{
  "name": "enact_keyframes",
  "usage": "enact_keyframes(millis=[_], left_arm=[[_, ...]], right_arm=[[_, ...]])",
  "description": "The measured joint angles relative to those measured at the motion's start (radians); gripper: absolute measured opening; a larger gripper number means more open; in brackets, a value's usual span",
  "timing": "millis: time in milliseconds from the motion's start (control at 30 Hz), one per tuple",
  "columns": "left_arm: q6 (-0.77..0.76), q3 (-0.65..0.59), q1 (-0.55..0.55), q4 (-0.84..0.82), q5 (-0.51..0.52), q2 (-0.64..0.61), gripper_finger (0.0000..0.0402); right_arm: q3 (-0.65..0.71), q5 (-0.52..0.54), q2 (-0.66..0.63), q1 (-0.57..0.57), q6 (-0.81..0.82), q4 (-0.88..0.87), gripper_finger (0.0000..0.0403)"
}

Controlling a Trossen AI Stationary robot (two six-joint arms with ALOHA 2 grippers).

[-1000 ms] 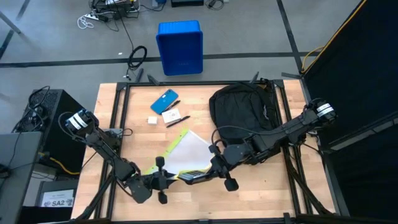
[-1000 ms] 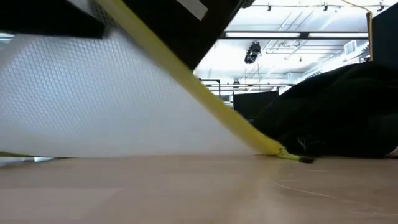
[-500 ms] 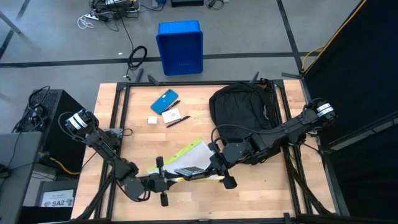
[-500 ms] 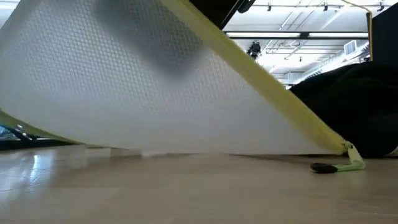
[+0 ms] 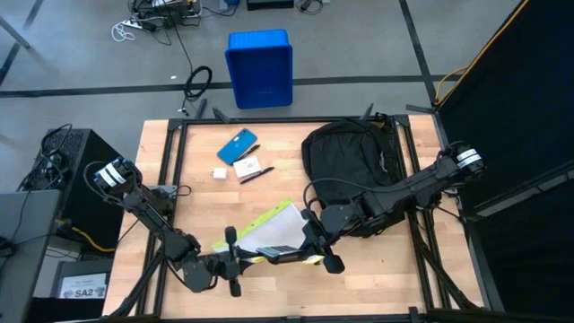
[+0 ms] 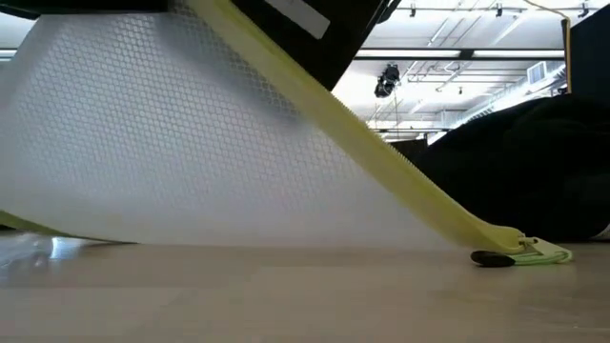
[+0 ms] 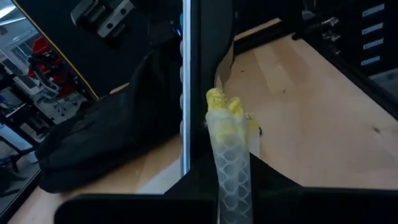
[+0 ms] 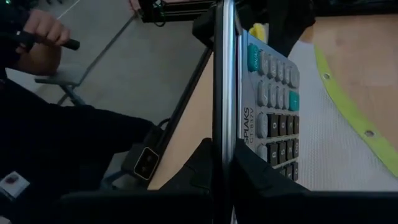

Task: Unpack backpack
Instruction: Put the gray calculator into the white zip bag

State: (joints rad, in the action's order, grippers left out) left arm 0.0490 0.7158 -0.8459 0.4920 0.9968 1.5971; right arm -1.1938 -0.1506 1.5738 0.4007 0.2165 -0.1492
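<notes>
Surface (image 5: 377,269): pale wooden worktop with a black frame, carrying all items below.

Backpack (image 5: 350,161): large black fabric backpack, rounded oval, lying flat on the far right part of the surface. Landmark for this entry. In the low view it shows as a dark mass at the right edge (image 6: 534,171).

Blue bin (image 5: 259,68): blue plastic bin on the floor beyond the surface, well apart from the backpack, to its far left.

White mesh pouch (image 5: 269,229): flat white honeycomb-patterned pouch with a yellow-green zipper edge, near the backpack's near-left corner. It is tilted, one end raised and the zipper end resting on the wood (image 6: 534,252).

Calculator (image 8: 273,106): grey calculator with white, dark and teal keys, seen edge-on, beside the pouch on the backpack's near-left side.

Blue phone (image 5: 236,146): blue rectangular phone lying flat, left of the backpack.

2 small items just beside the phone: a white card (image 5: 247,167) and a dark pen (image 5: 256,175).

Left gripper (image 5: 235,260): near-left of the backpack, jaws closed on the white mesh pouch, its yellow-green end showing between them (image 7: 227,124).

Right gripper (image 5: 309,244): just off the backpack's near-left corner, jaws closed on the calculator's edge.

A person's hand (image 8: 43,28) shows off the surface in the right wrist view.
</notes>
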Motion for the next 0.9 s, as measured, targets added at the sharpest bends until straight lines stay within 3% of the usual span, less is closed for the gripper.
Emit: enact_keyframes(millis=[267,567,900], left_arm=[[-0.080,-0.002,0.001,-0.130,-0.010,-0.001,0.0000],[-0.082,-0.002,0.004,-0.130,-0.016,-0.001,0.0000],[-0.082,-0.002,0.004,-0.122,-0.021,0.000,0.0000]], right_arm=[[-0.001,-0.092,-0.074,0.015,0.009,-0.005,0.0001],[-0.001,-0.016,-0.040,0.026,0.043,-0.054,0.0001],[-0.002,-0.001,-0.037,0.012,0.045,-0.028,0.0001]])
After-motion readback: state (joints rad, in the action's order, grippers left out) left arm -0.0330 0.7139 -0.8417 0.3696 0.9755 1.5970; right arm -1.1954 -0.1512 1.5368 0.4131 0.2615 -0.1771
